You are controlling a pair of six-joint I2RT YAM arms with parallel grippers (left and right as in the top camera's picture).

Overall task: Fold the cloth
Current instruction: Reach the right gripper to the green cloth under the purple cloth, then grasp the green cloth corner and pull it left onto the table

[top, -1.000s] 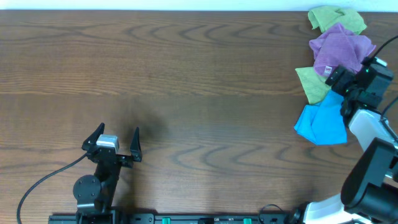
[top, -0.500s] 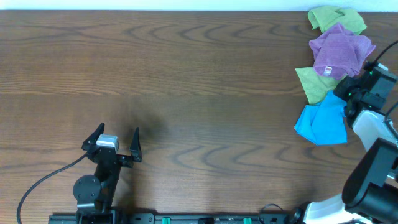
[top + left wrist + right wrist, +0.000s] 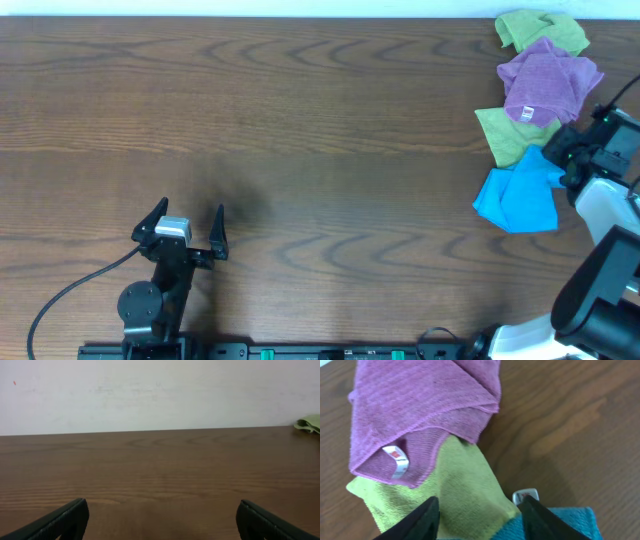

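At the table's (image 3: pixel 300 120) right edge: right gripper (image 3: pixel 477 510) over the cloth (image 3: pixel 465 485).
Fingers parted astride it, just below the purple cloth (image 3: pixel 420 405); left gripper (image 3: pixel 191 207) spread wide, holding nothing.

Hidden under the purple cloth (image 3: pixel 420 405) — part of the cloth (image 3: pixel 465 487).

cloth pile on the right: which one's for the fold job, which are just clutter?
Job:
- near green cloth, partly under the purple one

Lying about:
- purple cloth
- blue cloth
- far green cloth
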